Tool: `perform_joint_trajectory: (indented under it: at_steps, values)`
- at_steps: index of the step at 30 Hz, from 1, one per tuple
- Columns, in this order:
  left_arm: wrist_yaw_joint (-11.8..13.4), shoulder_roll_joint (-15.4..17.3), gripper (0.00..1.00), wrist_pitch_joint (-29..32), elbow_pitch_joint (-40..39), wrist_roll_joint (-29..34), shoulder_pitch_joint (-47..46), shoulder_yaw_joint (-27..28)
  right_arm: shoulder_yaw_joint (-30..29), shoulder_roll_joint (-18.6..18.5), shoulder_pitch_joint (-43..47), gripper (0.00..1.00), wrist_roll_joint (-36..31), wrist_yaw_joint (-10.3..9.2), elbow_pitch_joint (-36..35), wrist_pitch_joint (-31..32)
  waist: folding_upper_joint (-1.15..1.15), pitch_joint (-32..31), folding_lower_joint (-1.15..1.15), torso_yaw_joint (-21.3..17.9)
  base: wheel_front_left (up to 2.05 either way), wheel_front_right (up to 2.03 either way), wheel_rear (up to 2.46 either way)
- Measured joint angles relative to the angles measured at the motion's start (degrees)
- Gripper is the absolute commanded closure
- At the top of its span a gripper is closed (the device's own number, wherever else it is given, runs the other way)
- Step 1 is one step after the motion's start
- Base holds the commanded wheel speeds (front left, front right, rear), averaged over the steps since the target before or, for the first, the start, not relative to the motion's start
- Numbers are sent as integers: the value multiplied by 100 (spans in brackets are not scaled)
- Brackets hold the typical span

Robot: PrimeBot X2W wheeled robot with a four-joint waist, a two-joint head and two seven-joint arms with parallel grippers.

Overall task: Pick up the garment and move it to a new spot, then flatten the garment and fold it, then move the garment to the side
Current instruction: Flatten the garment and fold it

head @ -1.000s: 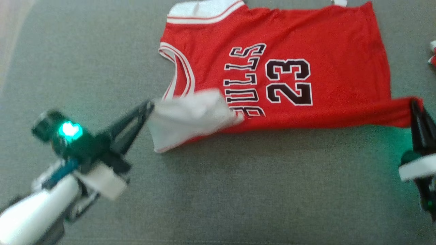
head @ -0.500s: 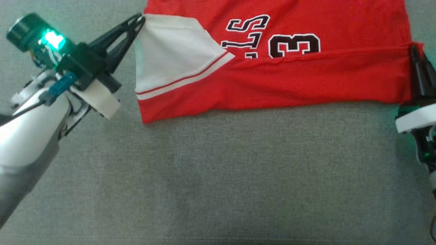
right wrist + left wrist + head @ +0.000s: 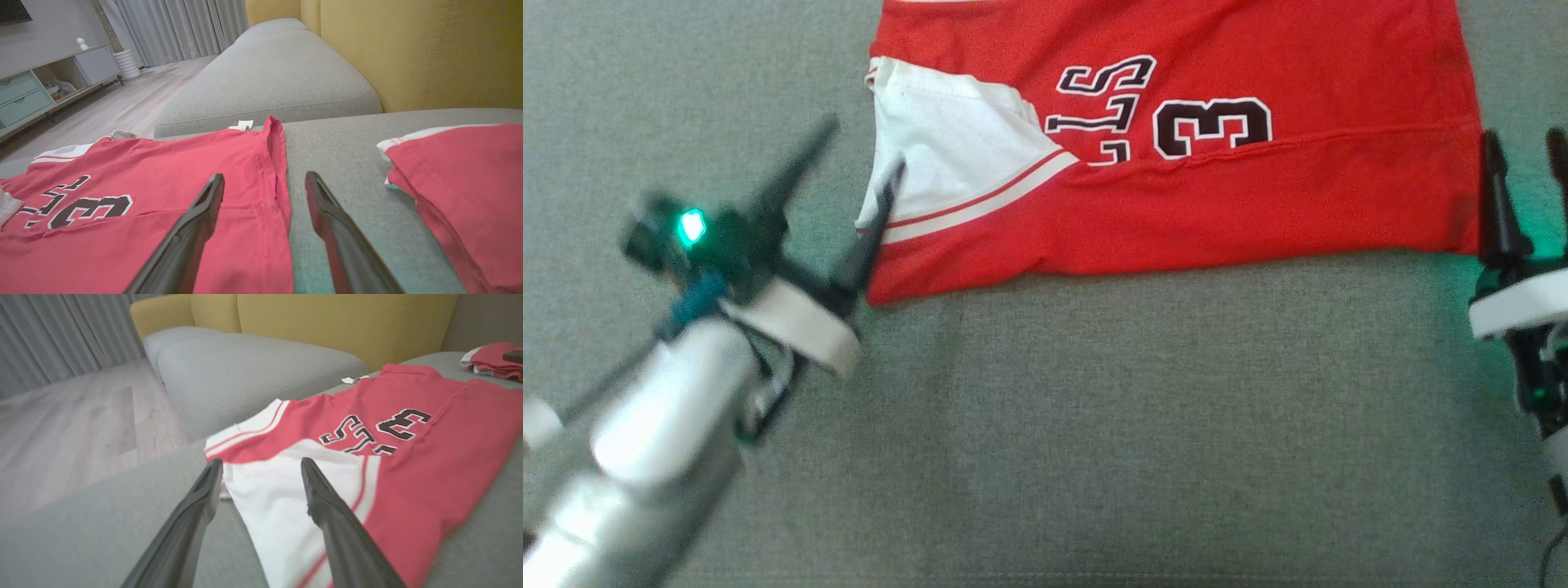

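Looking across from the left, we've got our left gripper [image 3: 859,145] with its two dark fingers spread wide, holding nothing, right at the white shoulder corner of the red mesh basketball jersey with black lettering [image 3: 1217,196]. That jersey lies folded lengthwise on the grey fabric sofa cushion [image 3: 1094,425], near edge doubled over the number. At its right hem sits our right gripper [image 3: 1525,159], also spread wide and empty. Another folded red garment [image 3: 461,171] lies further right.
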Motion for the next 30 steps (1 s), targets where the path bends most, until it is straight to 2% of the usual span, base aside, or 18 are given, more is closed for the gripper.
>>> perform_joint_trajectory:
  at_steps: [5, 10, 13, 16, 17, 18, 19, 25, 26, 28, 29, 30]
  values:
    - [272, -257, 0, -13, -129, -658, 987, 73, -64, 147, 225, 0, -29, 0, 8, 0, 0, -131, -1, -21, 0, 0, 0]
    - [635, -361, 0, 250, 66, -1125, 1384, 254, -65, 175, 235, 0, -53, 0, 7, 0, 0, -189, 0, -82, 0, 0, 0]
    - [651, -405, 0, 652, 134, -1354, 1467, 270, -65, 176, 235, 0, -52, 0, 7, 0, 0, -191, 0, -113, 0, 0, 0]
    - [561, -426, 0, 886, 71, -1464, 1474, 213, -63, 178, 235, 0, -51, -1, 42, 0, 0, -182, 1, -126, 0, 0, 0]
    - [506, -422, 15, 928, 53, -1502, 1469, 211, -53, 181, 236, 0, -48, -1, 78, 0, 0, -183, 0, -126, 0, 0, 0]
    - [456, -421, 62, 957, 34, -1532, 1468, 203, -40, 187, 236, 0, -43, -1, 130, 0, 0, -185, 0, -124, 0, 0, 0]
    - [408, -421, 100, 978, 12, -1539, 1469, 190, -8, 188, 236, 0, -16, 0, 200, 0, 0, -188, 0, -120, 0, 0, 0]
    - [367, -390, 100, 979, -56, -1470, 1473, 112, 326, 205, 219, 0, 3, 0, 816, 1, 0, -244, 1, -78, 0, 0, 0]
    - [369, -377, 100, 979, -69, -1469, 1473, 96, 410, 214, 213, 5, 2, 0, 933, 4, 0, -258, 1, -69, 0, 0, 0]
    - [372, -327, 100, 979, -102, -1455, 1475, 41, 520, 252, 191, 79, -26, 0, 1147, 23, 0, -290, 1, -56, 0, 0, 0]
    - [372, -297, 100, 979, -115, -1414, 1475, 25, 527, 265, 146, 100, -36, 0, 1238, 20, 0, -305, 0, -52, 0, 0, 0]
    - [372, -279, 100, 979, -121, -1412, 1477, 25, 580, 266, 60, 100, -51, 0, 1348, 43, 0, -324, 1, -48, 0, 0, 0]
